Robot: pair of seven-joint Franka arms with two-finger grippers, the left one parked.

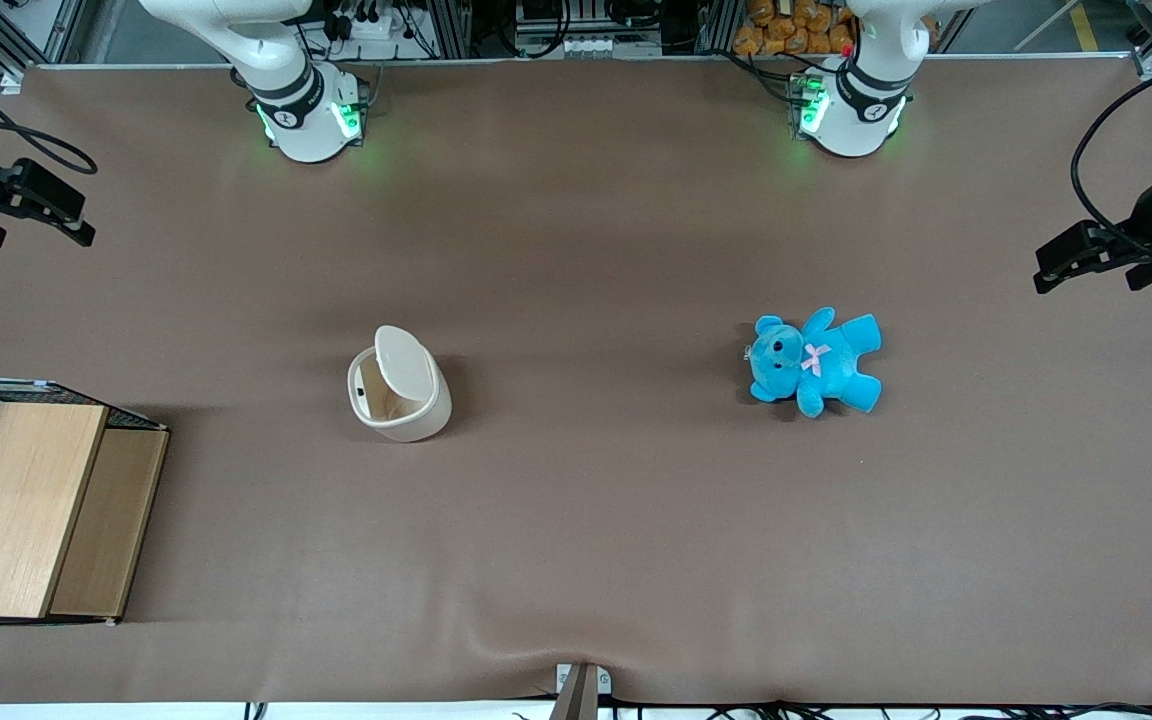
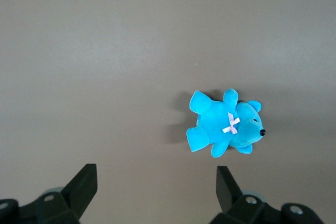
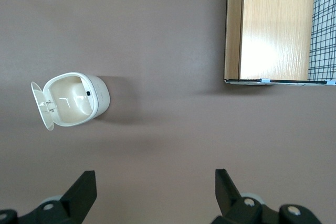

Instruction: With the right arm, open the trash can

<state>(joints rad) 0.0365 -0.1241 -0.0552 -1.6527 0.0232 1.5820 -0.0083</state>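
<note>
Nearest the front camera, toward my working end of the table, stands the light wooden box with black wire mesh (image 1: 21,505). It is well apart from everything I need.

Farther from the camera, out on the bare brown table cover (image 1: 576,540), stands the small cream-white plastic trash can with a rounded-square outline (image 1: 398,385). Its flat hinged lid (image 1: 404,363) is already tipped up on edge, and my wrist view looks straight into the cream hollow of the trash can (image 3: 71,100), so I judge the opening as good as done. It looks light and thin-walled, a stiff, smooth shell that would skid or tip on the cover if pushed sideways. If the lid needed more, I would press or lift at its free edge, away from the hinge, and gently: the hinge is likely the weak part.

About level with it, toward the parked arm's end, lies the bright blue plush teddy with a pink bow (image 1: 816,360), soft and not in my way.

Farthest from the camera of these is my black two-finger gripper (image 1: 11,200), at the working end's table edge, high and well apart from the trash can. My fingers (image 3: 84,192) are spread wide and hold nothing.
</note>
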